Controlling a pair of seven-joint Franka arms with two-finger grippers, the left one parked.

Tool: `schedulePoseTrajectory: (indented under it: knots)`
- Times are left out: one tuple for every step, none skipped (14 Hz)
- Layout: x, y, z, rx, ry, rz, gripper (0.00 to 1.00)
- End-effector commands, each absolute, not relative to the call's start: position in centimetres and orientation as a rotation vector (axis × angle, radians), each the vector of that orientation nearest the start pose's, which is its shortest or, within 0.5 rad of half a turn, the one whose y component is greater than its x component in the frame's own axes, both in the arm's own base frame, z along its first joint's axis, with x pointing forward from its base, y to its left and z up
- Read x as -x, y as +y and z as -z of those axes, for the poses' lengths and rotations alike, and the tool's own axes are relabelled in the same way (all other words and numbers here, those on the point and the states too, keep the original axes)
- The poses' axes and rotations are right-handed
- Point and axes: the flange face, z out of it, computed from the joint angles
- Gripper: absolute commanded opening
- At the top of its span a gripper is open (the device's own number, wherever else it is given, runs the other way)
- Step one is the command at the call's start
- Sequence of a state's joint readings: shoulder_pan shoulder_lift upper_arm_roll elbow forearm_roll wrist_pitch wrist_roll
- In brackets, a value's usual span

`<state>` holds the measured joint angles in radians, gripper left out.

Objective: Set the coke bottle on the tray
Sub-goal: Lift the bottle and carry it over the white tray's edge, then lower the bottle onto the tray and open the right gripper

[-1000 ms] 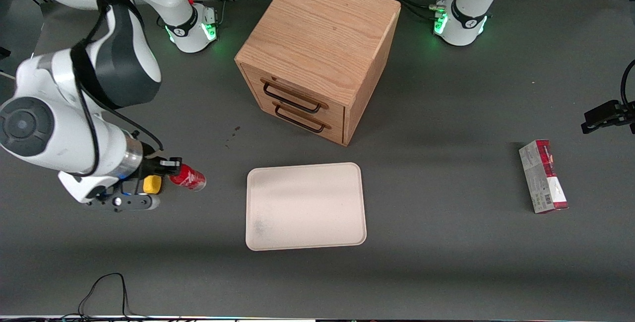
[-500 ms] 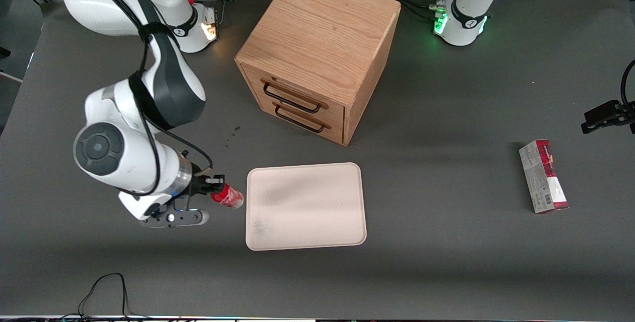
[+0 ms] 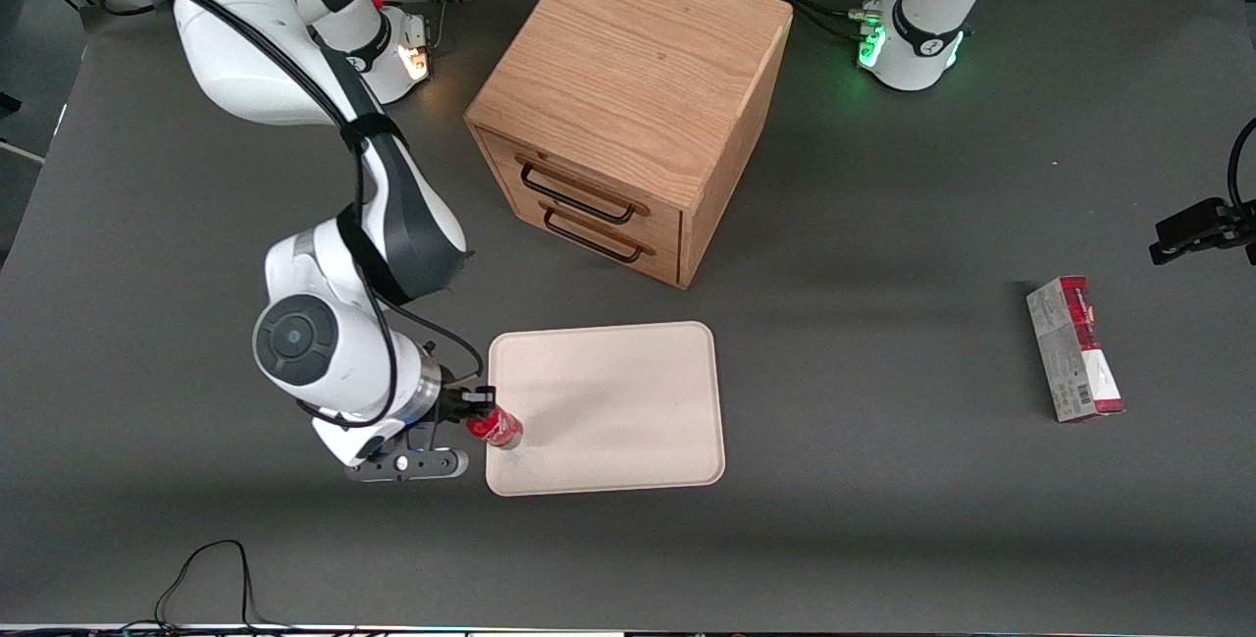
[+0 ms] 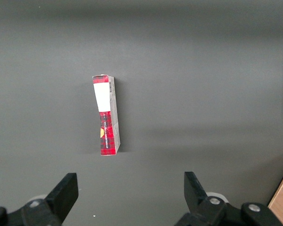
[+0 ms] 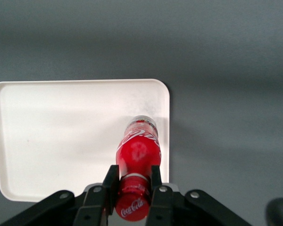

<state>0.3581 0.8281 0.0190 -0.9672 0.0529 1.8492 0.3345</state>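
Above the tray (image 3: 628, 401) edge, red coke bottle (image 3: 497, 427), white script, gripper (image 3: 478, 408) jaws clamping its neck

Dark grey tabletop (image 3: 883, 519) here, and a cream tray (image 3: 628, 421) sits flat on it, nearest the front camera. Farther back stands the wooden drawer cabinet (image 3: 628, 97). Toward the parked arm's end lies a red-and-grey carton (image 3: 1074, 349). The claw (image 3: 478, 409) hangs over the tray's edge.

Table: I see a dark grey matte tabletop (image 3: 883, 519).
Furniture: a light oak two-drawer wooden cabinet (image 3: 628, 107) stands on it.
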Motion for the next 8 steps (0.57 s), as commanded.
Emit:
schedulePoseTrajectory:
  knots:
    - [-72.8, 29.0, -37.6, 3.054, 0.001, 0.082, 0.00]
    - [-72.8, 29.2, -37.1, 3.056, -0.001, 0.078, 0.00]
    - [-72.8, 29.3, -36.7, 3.057, -0.004, 0.081, 0.00]
    - [-72.9, 29.3, -36.1, 3.059, -0.002, 0.077, 0.00]
    - [-73.0, 29.3, -35.6, 3.060, -0.004, 0.075, 0.00]
    - [-73.1, 29.3, -35.3, 3.061, -0.005, 0.089, 0.00]
    - [-73.2, 29.3, -34.6, 3.069, -0.007, 0.084, 0.00]
    - [-73.2, 29.3, -34.3, 3.069, -0.007, 0.081, 0.00]
